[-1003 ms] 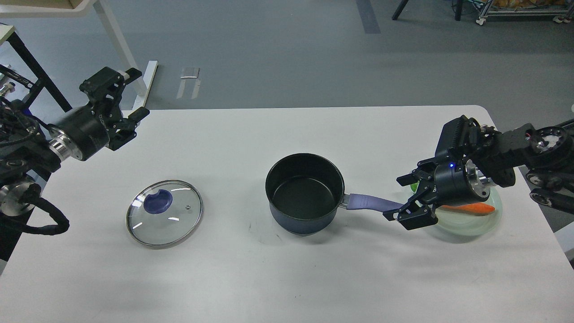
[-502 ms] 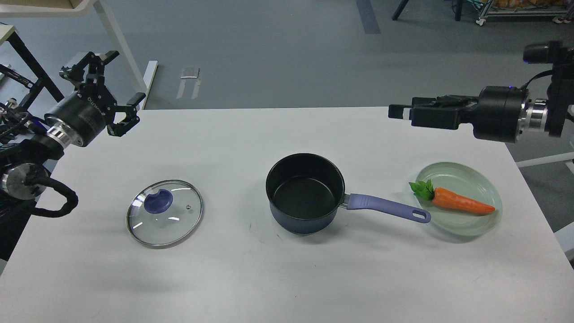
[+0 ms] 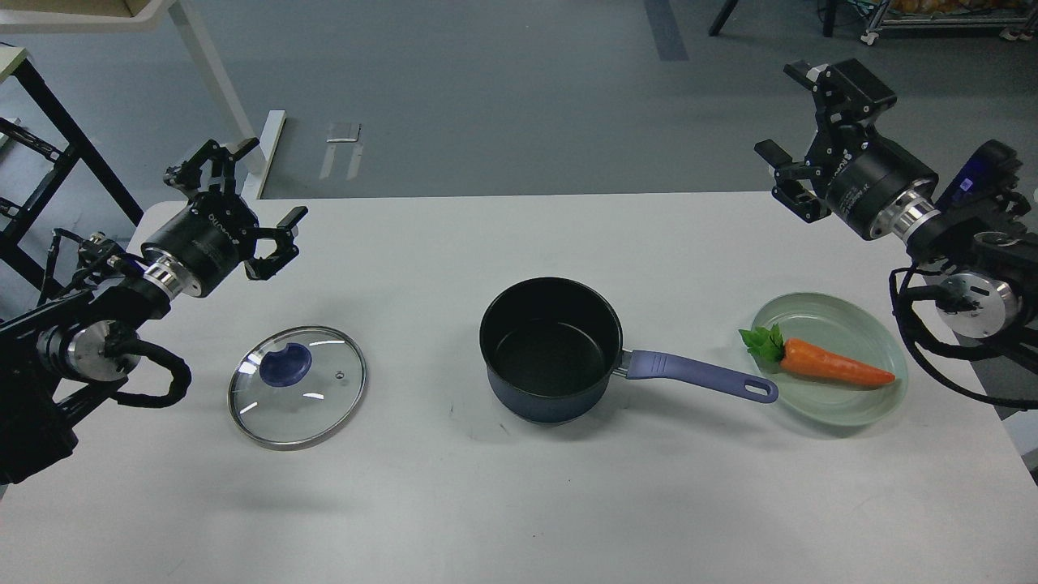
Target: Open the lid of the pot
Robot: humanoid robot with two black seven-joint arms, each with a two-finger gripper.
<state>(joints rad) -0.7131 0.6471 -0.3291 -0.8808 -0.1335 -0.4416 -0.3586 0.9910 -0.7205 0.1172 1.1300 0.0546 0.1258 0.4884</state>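
A dark blue pot (image 3: pixel 551 349) with a purple handle (image 3: pixel 701 377) stands open in the middle of the white table (image 3: pixel 519 503). Its glass lid (image 3: pixel 297 396), with a blue knob (image 3: pixel 285 364), lies flat on the table to the left, apart from the pot. My left gripper (image 3: pixel 247 182) is open and empty, raised over the table's far left, beyond the lid. My right gripper (image 3: pixel 791 122) is open and empty, raised at the far right, well above the handle.
A pale green plate (image 3: pixel 843 410) holding a carrot (image 3: pixel 831 365) sits right of the pot handle. A white desk leg (image 3: pixel 215 89) and a black frame (image 3: pixel 49 122) stand on the grey floor beyond the table's far left corner.
My right gripper moved away from the pot handle, rose and swung back to the far right. My left gripper shifted right and lower, nearer the lid. Pot and lid stayed put.
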